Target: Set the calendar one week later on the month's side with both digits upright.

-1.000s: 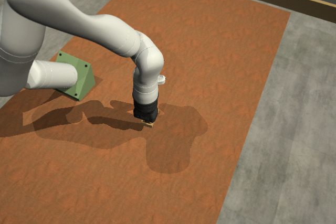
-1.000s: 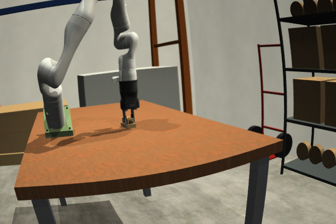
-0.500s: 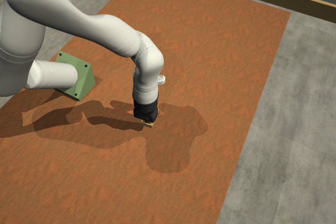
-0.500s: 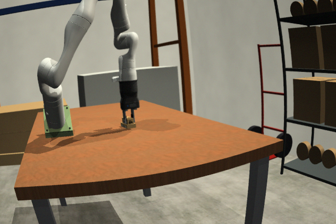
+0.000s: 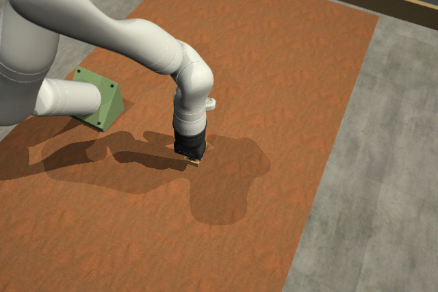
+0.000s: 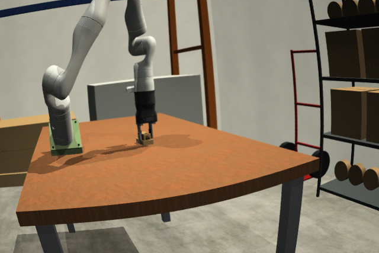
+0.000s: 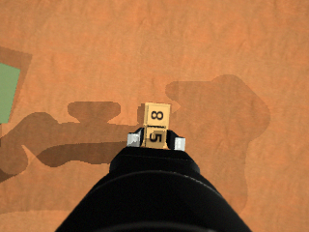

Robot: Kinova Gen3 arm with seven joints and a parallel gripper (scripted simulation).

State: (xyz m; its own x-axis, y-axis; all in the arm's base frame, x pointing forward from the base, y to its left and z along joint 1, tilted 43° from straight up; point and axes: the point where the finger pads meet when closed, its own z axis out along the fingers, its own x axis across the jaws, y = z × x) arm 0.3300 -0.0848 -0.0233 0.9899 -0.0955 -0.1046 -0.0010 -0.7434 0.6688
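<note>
- The table (image 6: pixel 214 164) carries the whole setup; the arm (image 6: pixel 92 26) rises from its green base plate (image 6: pixel 76 149) at about 9 o'clock of the work spot in the exterior view and reaches straight down at the table's middle.
- The gripper (image 7: pixel 155 141) hangs vertically over the calendar (image 6: pixel 145 138), its fingers standing at 3 and 9 o'clock of the near cube, apart and a little clear of its sides; I judge it holds nothing.
- The calendar sits near the table's centre, at about 4 o'clock of the base plate in the top view, mostly hidden under the wrist there.
- The tray (image 6: pixel 148 142) looks flat on the table; its month side cannot be read from any view.
- The two cubes stand in a row in the wrist view: the near cube (image 7: pixel 155 136) between the fingers, the far cube (image 7: pixel 156 115) at its 12 o'clock, touching or nearly so.
- Step in hand, as I judge it: releasing the near cube after setting it down.
- The next move calls for a straight lift, without brushing either cube.
- Writing: the top faces read "5" on the near cube and "8" on the far one, both turned sideways in the wrist view; no brand is visible.
</note>
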